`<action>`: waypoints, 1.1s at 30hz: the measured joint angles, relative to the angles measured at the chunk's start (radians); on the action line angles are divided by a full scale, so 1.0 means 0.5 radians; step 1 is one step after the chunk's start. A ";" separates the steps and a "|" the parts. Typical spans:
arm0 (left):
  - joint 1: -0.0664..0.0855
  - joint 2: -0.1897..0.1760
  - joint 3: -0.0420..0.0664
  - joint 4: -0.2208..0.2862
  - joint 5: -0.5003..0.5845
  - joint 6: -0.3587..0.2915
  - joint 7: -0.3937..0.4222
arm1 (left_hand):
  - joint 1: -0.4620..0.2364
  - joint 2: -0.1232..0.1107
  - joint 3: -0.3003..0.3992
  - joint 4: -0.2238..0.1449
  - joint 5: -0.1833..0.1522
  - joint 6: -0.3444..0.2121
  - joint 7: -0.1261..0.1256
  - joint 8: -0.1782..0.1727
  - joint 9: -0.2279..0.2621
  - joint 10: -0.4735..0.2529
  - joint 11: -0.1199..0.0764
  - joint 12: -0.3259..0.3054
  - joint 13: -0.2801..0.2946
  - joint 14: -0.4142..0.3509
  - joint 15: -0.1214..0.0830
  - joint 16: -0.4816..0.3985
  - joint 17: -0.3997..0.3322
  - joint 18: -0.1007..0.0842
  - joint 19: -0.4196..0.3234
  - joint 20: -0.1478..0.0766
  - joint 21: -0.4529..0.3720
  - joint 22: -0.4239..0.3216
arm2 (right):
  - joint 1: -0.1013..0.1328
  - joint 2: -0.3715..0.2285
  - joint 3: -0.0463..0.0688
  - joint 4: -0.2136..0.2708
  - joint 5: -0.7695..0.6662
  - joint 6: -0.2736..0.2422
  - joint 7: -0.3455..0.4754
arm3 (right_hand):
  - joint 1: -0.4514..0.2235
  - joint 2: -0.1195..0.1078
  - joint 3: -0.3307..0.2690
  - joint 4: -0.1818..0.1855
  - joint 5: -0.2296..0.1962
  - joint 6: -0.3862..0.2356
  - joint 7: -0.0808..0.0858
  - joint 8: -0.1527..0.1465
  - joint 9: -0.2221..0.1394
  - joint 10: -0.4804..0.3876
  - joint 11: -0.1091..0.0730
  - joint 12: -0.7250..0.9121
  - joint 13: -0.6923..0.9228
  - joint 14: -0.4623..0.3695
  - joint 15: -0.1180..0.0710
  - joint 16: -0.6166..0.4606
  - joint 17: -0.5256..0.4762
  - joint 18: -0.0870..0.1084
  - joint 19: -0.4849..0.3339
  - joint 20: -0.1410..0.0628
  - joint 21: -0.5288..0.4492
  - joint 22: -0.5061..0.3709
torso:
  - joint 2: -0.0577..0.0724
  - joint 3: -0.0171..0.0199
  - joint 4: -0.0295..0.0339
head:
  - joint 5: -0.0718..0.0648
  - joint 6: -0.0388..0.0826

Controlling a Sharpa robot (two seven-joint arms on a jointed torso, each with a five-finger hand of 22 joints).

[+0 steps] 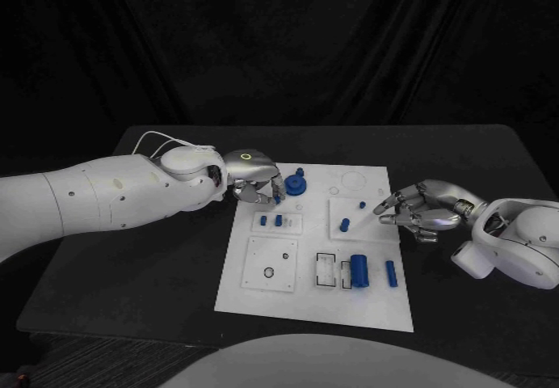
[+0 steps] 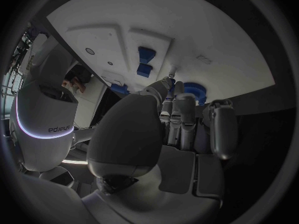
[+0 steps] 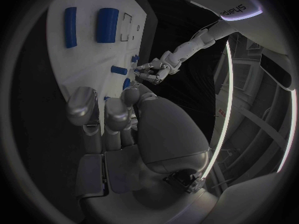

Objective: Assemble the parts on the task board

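The task board, a white rectangular plate on the black table, is lying between my two hands. My left hand is reaching over the board's far left corner, fingers curled down around a small blue peg, next to a blue round gear-like part with a ribbed edge; I am most likely gripping the peg. The left wrist view is showing that ribbed blue rim just past my fingers, plus two small blue blocks farther out. My right hand is hovering at the board's right edge, fingers loosely curled and apart, holding nothing. The right wrist view is showing a blue cylinder and a slim blue bar lying beyond my fingers. Both forearms are angling inward toward the board.
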 measured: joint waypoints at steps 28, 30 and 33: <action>-0.025 0.014 0.001 -0.020 0.003 0.034 -0.016 | 0.000 -0.016 0.006 -0.006 0.000 -0.004 0.004 -0.008 -0.001 0.000 0.000 -0.015 -0.006 -0.022 0.007 -0.017 -0.029 0.000 -0.014 0.000 -0.015 0.000 | -0.004 0.002 0.000 -0.008 0.000 0.009 -0.007 | 0.000 0.000 0.000 0.000 0.000 0.000 0.000 0.000 -0.002 0.000 0.000 -0.010 -0.008 0.000 0.000 -0.008 -0.006 0.000 0.000 0.000 -0.011 -0.001 | 0.000 0.0000 -0.001 | 0.007 0.000; -0.028 0.014 0.003 -0.021 0.004 0.034 -0.016 | 0.000 -0.016 0.006 -0.006 0.000 -0.004 0.004 -0.008 -0.001 0.000 0.000 -0.015 -0.006 -0.022 0.007 -0.017 -0.030 0.000 -0.014 0.000 -0.015 0.000 | -0.005 0.002 0.000 -0.008 0.000 0.009 -0.008 | 0.000 0.000 0.000 0.000 0.000 0.000 0.000 0.000 -0.004 -0.005 0.005 -0.023 -0.016 0.000 0.000 -0.008 -0.010 0.000 0.000 0.000 -0.019 -0.001 | 0.000 0.0000 -0.002 | 0.007 0.000; -0.031 0.014 0.004 -0.021 0.006 0.034 -0.016 | 0.000 -0.016 0.006 -0.006 0.000 -0.004 0.004 -0.008 -0.001 0.000 0.000 -0.015 -0.006 -0.024 0.005 -0.017 -0.034 0.000 -0.014 0.000 -0.020 0.000 | -0.005 0.002 0.000 -0.008 0.000 0.010 -0.009 | 0.000 0.000 0.000 0.000 0.000 0.000 0.000 0.000 -0.005 -0.008 0.008 -0.023 -0.016 0.000 0.000 -0.008 -0.010 0.000 0.000 0.000 -0.023 -0.001 | 0.000 0.0000 -0.002 | 0.006 0.000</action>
